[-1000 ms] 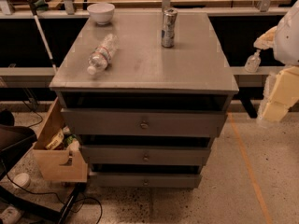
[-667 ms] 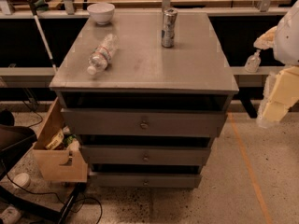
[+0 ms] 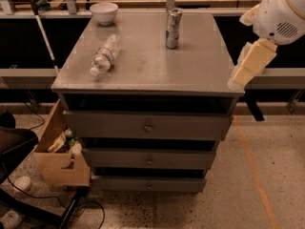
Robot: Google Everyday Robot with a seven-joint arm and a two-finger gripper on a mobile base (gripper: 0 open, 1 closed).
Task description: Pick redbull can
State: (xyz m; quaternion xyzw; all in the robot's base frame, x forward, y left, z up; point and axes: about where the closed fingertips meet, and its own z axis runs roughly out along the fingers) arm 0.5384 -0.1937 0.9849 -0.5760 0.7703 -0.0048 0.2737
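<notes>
The redbull can (image 3: 173,28) stands upright on the desk (image 3: 157,70), near the far edge and slightly right of centre, with bare surface around it. My end effector (image 3: 245,67) hangs outside the right edge of the desk, close to the near right corner, well apart from the can and holding nothing. It is set fully open.

Hazards, as I judge them:

1. Tip-over. The can is tall and slim. Contact high on its side, or from one side only, would probably topple it, and it could then roll toward an edge.
2. Collision. My end effector sits well above desk height beside the right edge, so a direct line to the can should pass above that edge and the corner.
3. Slip. The metal wall looks smooth, so a shallow or off-centre closure may let it slide out.
4. Wrong target. The water bottle (image 3: 104,56) lies on its side toward the left edge, and the bowl (image 3: 104,12) sits at the far left corner. Both are well apart from the can, so I rate this risk low.
</notes>
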